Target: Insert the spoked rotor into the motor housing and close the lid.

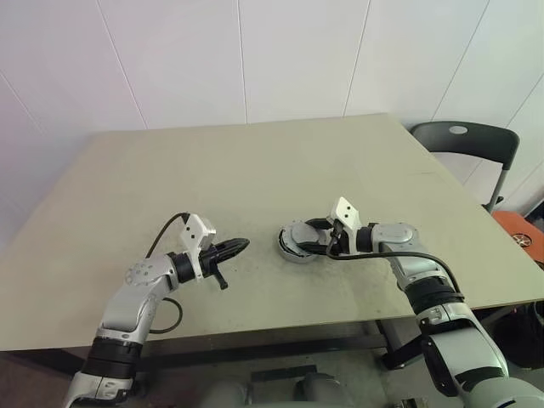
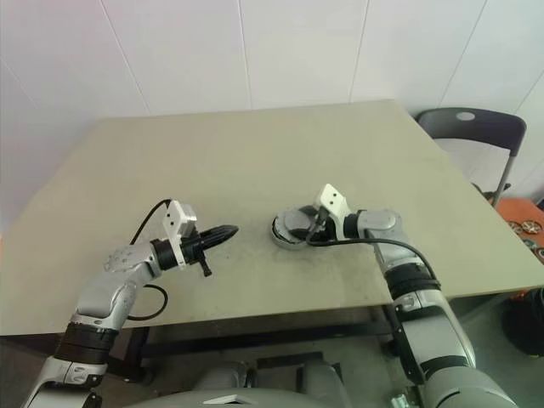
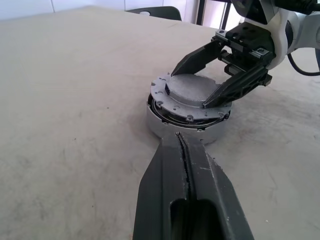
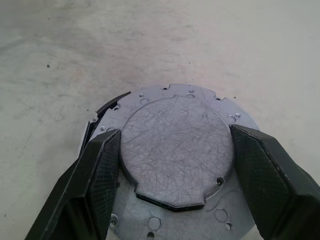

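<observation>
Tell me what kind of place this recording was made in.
Probably a plain lab or workshop room: a bare beige table against a white panelled wall, with a dark folding chair beside it.

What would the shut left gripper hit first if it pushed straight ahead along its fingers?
Most likely the silver rim of the round motor housing, directly beyond the left gripper. The right gripper straddles the grey lid's raised disc above it. Depth is uncertain.

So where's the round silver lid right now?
The lid sits atop the motor housing mid-table, toward the robot's right, with the right gripper straddling it.
</observation>
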Motion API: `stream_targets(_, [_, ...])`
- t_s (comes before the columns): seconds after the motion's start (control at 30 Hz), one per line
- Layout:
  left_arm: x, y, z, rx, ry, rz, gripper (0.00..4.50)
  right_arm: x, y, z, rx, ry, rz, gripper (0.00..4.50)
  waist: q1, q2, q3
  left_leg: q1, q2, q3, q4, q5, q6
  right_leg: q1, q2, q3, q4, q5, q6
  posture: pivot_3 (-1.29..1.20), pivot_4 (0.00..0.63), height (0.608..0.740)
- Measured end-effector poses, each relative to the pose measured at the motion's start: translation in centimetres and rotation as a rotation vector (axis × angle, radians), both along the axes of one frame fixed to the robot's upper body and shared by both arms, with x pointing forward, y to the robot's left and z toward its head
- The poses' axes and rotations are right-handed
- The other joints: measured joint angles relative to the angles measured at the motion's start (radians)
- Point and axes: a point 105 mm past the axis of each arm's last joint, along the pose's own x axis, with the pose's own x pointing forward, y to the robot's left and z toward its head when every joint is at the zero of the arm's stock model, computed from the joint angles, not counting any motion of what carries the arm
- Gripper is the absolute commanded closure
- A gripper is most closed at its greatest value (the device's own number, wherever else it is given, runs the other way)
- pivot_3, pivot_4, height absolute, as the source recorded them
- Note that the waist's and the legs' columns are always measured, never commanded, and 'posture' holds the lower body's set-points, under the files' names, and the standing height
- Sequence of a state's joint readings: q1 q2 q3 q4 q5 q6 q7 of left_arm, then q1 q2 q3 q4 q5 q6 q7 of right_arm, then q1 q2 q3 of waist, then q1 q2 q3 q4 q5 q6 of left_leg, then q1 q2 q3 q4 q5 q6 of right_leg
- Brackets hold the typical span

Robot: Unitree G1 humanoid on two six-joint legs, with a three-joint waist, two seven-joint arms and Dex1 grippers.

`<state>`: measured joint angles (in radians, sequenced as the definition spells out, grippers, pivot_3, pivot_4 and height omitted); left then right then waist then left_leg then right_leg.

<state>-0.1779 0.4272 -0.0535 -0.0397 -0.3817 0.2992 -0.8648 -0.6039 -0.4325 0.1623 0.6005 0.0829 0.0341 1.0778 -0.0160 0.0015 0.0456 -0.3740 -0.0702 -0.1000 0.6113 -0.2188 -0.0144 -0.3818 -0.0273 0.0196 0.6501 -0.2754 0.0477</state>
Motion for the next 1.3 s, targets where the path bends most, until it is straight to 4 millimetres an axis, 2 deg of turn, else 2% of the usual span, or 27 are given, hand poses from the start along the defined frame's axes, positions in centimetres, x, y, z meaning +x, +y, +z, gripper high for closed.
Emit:
stream_targets(0.23, [-0.1,0.0,-0.3,0.001,0.008,0.002,4.50,-0.7,1.6,-0.1,0.030,-0.005,0.077,1.46,0.002,0.000,0.000,-0.001,0.000,0.000,-0.001,0.000,0.000,-0.002,0.000,0.000,0.000,0.001,-0.001,0.00,0.000,0.740])
stream_targets(0.57, [0.0,0.0,-0.5,0.006,0.011,0.011,4.50,-0.2,1.8,-0.1,0.037,0.013,0.074,1.46,0.001,0.000,0.000,-0.001,0.000,0.000,0.000,0.000,0.000,-0.001,0.000,0.000,0.000,0.000,-0.001,0.00,0.000,0.740])
stream_targets(0.97, [0.1,0.2,-0.9,0.023,0.020,0.022,4.50,-0.9,-0.1,2.1,-0.022,0.102,0.086,1.46,0.007,0.000,0.000,-0.013,0.000,0.000,0.000,0.000,0.000,-0.013,-0.001,0.000,0.000,0.002,-0.003,0.00,0.000,0.740])
stream_targets(1.3, [0.1,0.1,-0.9,0.024,0.019,0.020,4.50,-1.6,-0.2,1.1,-0.020,0.139,0.054,1.46,0.006,0.000,0.000,-0.014,0.000,0.000,0.001,0.000,0.000,-0.012,-0.001,-0.001,0.000,0.002,-0.003,0.00,0.000,0.740])
